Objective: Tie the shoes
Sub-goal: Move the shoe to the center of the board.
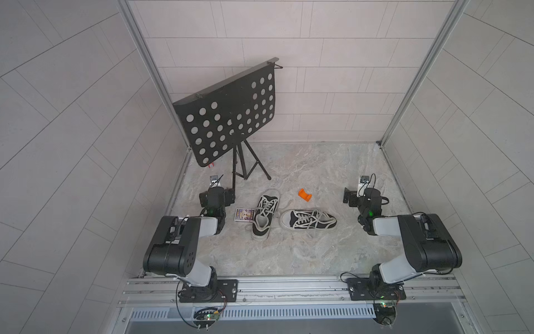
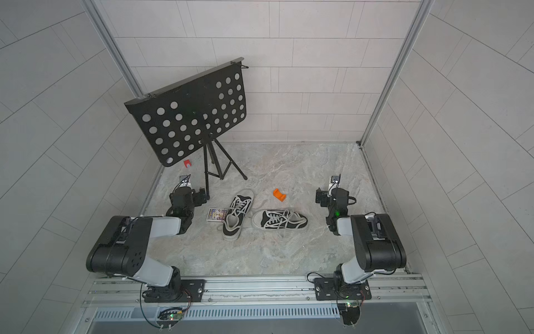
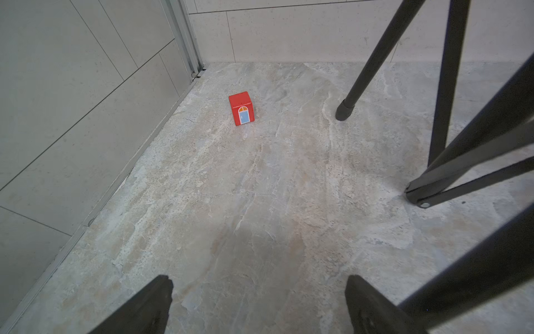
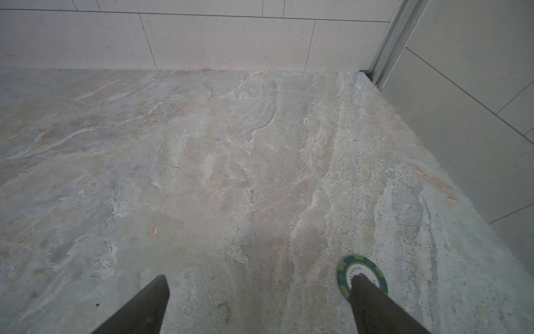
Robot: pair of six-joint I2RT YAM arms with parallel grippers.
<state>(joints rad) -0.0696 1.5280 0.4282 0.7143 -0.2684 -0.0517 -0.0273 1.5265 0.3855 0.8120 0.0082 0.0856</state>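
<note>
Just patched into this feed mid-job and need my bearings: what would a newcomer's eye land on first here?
The tall black perforated music stand on its tripod dominates the back left of the workspace. In the middle lie the two black sneakers, set at an angle to each other with whitish laces trailing loose. A small orange piece sits just behind them.

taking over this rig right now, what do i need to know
Left gripper: open, empty, close to the music stand legs.
Right gripper: open, empty; a green chip lies at one fingertip.
Shoes: between the two arms. One shoe points its toe at the back wall, the second shoe lies crosswise beside it.
Done: nothing. The laces look loose on both, no bow.
Left: tie both.
</note>
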